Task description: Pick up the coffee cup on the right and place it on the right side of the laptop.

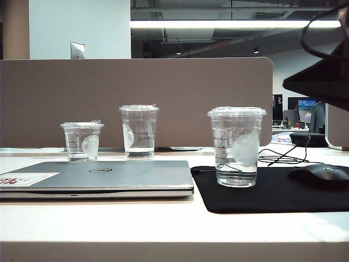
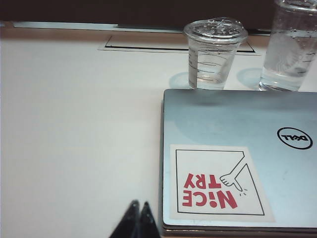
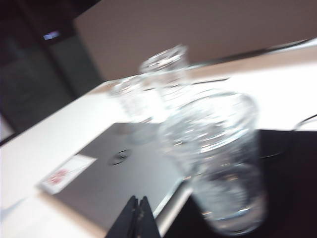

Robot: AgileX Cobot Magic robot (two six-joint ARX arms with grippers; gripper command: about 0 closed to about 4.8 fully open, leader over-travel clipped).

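The coffee cup (image 1: 237, 144) is a clear lidded cup with a whitish logo. It stands upright on the black mouse mat (image 1: 272, 199), just right of the closed silver laptop (image 1: 98, 177). In the right wrist view the coffee cup (image 3: 218, 163) is blurred and close beside my right gripper (image 3: 137, 199). That gripper is shut on nothing and hangs well to the right of the laptop. A dark part of the right arm (image 1: 322, 76) shows at the upper right of the exterior view. My left gripper (image 2: 138, 204) is shut and empty, over bare table beside the laptop's (image 2: 237, 158) stickered corner.
A short clear cup (image 1: 82, 141) and a taller clear cup (image 1: 139, 131) stand behind the laptop. A black mouse (image 1: 322, 176) lies on the mat's right end, with cables (image 1: 283, 158) behind it. A brown divider panel (image 1: 136, 93) closes off the back of the desk.
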